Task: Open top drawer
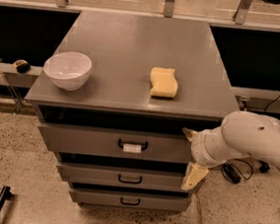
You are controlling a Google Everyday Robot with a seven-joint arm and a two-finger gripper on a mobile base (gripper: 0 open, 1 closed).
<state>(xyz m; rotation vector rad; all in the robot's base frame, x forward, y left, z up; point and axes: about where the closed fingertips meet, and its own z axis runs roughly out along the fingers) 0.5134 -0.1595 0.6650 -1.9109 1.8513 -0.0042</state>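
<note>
Gripper (pixel 191 156) sat at the right end of the top drawer (pixel 82 141), jaws spread wide, gripping nothing, well off its tagged handle (pixel 132 145).

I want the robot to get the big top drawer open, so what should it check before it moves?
1. Claw open: ok. The claw has its two fingers spread apart, one above the other.
2. Claw lined up with the handle: not ok. It sits by the right end of the top drawer, well to the side of the black handle.
3. Handle free: ok. Nothing covers it; only its small white tag is there.
4. Things on top safe: ok. The white bowl and yellow sponge rest on the cabinet top, not over its front edge.
5. Claw touching the drawer front: cannot tell.
</note>
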